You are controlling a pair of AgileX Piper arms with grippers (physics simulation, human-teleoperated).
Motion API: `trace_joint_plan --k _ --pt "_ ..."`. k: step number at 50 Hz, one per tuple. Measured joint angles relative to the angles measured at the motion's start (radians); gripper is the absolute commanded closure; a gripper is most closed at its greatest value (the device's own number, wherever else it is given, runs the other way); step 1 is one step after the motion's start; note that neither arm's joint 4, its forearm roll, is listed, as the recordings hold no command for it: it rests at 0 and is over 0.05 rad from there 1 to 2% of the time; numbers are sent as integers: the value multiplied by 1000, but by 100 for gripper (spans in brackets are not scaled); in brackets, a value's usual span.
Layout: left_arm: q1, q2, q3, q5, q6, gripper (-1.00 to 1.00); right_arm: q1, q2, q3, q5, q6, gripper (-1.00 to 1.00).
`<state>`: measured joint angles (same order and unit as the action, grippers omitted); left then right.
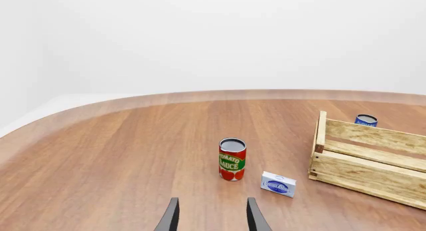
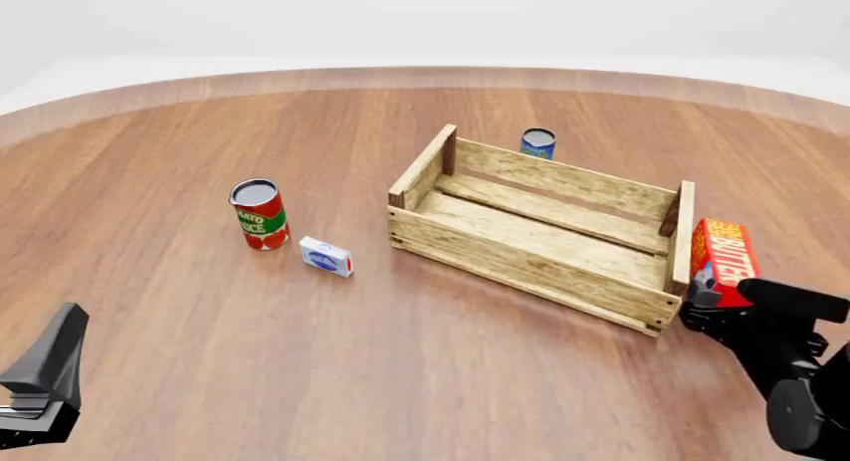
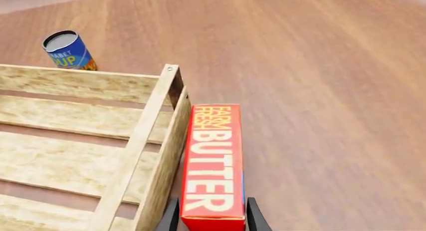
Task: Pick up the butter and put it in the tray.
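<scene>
**Inspector A:** One butter carton (image 2: pixel 724 254) on site, rigid red cardboard with flat printed faces. I judge it light and stiff, but smooth enough to slip. It sits outside the tray (image 2: pixel 531 242), hard against the tray's end wall at roughly 4 o'clock from its centre. Whether its base rests on the table cannot be told.

**Inspector B:** Grip status?

**Inspector A:** Right gripper (image 3: pixel 211 216) has a finger on each long side of the carton's near end, clamped on it. That is the sound place to hold: opposed flat faces, squeezed moderately so the card does not buckle. Left gripper (image 1: pixel 211 216) stands with fingers apart, holding nothing, at 8 o'clock on the table.

**Inspector B:** Inventory?

**Inspector A:** One tray, empty. One tomato sauce can (image 2: pixel 258 214). One small white-and-blue box (image 2: pixel 325 256) beside it. One blue can (image 2: pixel 536 142) beyond the tray at 12 o'clock. Two grippers.
</scene>
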<state>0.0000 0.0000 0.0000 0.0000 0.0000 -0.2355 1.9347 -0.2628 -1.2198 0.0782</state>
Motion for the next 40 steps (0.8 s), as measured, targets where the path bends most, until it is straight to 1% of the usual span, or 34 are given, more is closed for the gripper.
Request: trace_joint_plan --k 15,16,30,40 --pt "0 0 0 0 0 -100 3 21 -8 0 8 -100" --pt "0 0 0 0 0 -100 3 21 -8 0 10 100" --pt "0 0 0 0 0 -100 -8 7 4 2 -1 100" --pt "0 0 0 0 0 -100 -23 -30 29 4 -8 100"
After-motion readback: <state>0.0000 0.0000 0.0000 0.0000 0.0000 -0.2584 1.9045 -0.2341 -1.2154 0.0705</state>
